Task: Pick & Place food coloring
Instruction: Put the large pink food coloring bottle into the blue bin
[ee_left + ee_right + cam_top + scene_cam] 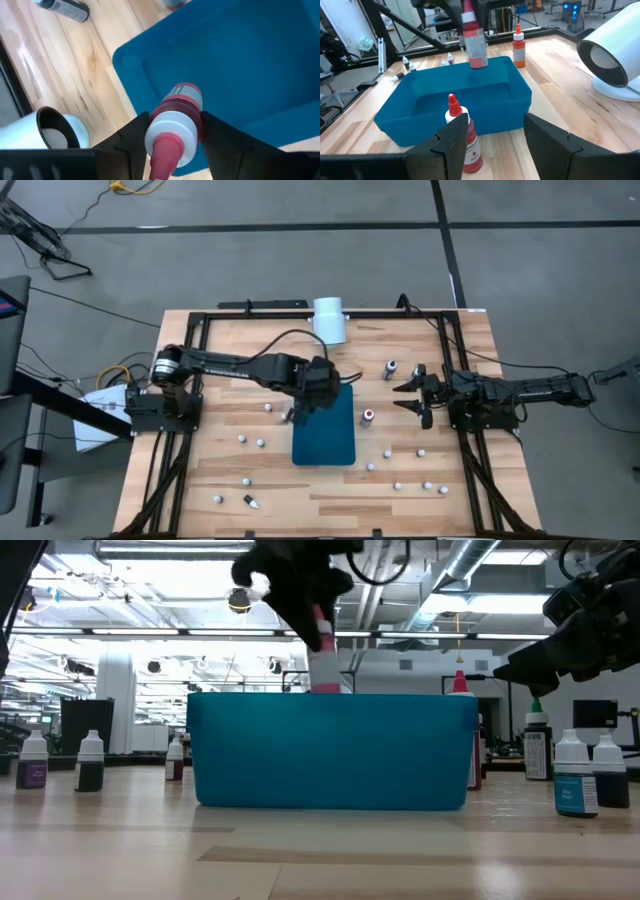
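Overhead, I see a pale wooden table (330, 480) inside a black frame, with my two dark arms reaching in from either side. A teal bin (326, 442), rectangular and open-topped, sits near the middle of the table. A large white cylinder (329, 320) lies on its side by the far edge.

My left claw (303, 408) hangs over the bin and is closed on a red bottle (176, 122) with a white collar and a red nozzle. In the left wrist view the two dark fingers (131, 137) press against the bottle's sides, and its base points down over the inside of the bin. From table height the bottle (323, 655) is above the bin's top edge, not touching it.

My right claw (412, 397) waits just right of the bin with its jaws apart, holding nothing. In the right wrist view another red bottle (462, 135) stands upright on the wood between the fingers and the bin's near wall, apart from both fingers. An orange bottle (518, 47) stands beyond the bin.

Many more tiny bottles are scattered across the table, mostly whitish (398, 486), near the front edge and on both sides of the bin. One dark bottle (391, 369) stands near the right claw.
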You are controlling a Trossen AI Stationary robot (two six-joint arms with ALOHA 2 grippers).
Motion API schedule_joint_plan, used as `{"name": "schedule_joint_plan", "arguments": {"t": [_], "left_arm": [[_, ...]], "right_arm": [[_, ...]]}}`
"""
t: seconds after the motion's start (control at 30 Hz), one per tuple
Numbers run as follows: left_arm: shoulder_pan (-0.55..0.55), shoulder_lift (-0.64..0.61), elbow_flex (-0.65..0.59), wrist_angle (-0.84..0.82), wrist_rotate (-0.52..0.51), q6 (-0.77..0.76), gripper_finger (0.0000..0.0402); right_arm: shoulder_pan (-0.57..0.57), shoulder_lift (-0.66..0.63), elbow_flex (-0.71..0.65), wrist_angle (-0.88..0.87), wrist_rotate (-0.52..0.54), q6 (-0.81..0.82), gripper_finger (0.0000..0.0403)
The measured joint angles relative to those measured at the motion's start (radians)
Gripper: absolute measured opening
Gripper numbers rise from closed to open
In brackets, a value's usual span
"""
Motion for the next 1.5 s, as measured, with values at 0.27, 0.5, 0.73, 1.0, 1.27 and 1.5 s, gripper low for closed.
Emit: {"name": "schedule_joint_plan", "arguments": {"t": [0.27, 0.5, 0.73, 1.0, 1.27, 1.5], "left_arm": [[0.046, 0.078, 0.008, 0.064, -0.008, 0.082, 0.0153], [0.06, 0.122, 0.029, 0.061, -0.003, 0.094, 0.0153], [0.08, 0.151, 0.026, 0.027, 0.01, 0.081, 0.0153], [0.1, 0.15, -0.004, 0.03, 0.036, 0.036, 0.0153], [0.105, 0.15, -0.032, 0.054, 0.052, -0.002, 0.0153], [0.117, 0.17, -0.033, 0.061, 0.051, -0.063, 0.0153]], "right_arm": [[0.0, 0.004, 0.0, 0.001, 0.001, 0.0, 0.0184], [0.0, 0.005, 0.002, 0.0, 0.001, 0.0, 0.0184], [0.0, 0.01, 0.002, -0.001, 0.001, 0.0, 0.0184], [0.0, 0.012, 0.002, -0.001, 0.001, 0.0, 0.0184], [0.0, 0.011, 0.003, -0.001, 0.001, 0.0, 0.0184], [0.0, 0.012, 0.003, 0.0, 0.001, 0.0, 0.0184]]}}
